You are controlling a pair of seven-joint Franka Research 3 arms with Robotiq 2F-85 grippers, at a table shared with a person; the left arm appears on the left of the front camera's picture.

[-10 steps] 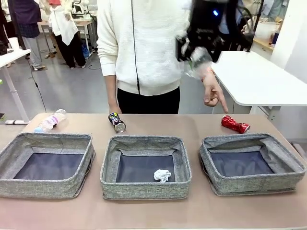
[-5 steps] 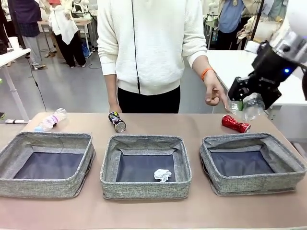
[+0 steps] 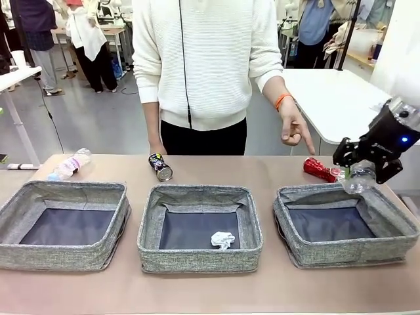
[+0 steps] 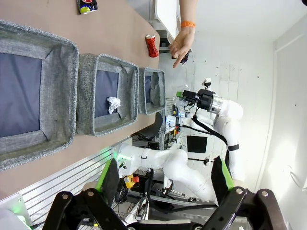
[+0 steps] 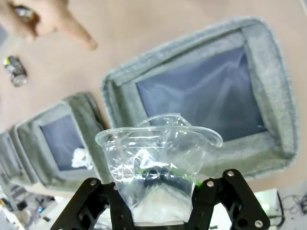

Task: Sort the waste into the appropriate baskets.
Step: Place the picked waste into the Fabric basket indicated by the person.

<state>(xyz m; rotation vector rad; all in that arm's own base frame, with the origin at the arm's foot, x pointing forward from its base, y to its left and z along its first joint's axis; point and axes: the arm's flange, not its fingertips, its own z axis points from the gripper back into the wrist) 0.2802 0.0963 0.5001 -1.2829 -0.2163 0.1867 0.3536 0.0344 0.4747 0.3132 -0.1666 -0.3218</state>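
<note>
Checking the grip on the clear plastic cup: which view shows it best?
The right wrist view: the clear plastic cup sits close up, pinched in the right gripper. The front view shows it small and half hidden; the left wrist view, too distant to tell.

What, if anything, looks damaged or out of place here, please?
The clear plastic cup held in the right tool is squashed, its rim buckled out of round. The crushed red can lies dented on the table, beyond the right basket.
</note>
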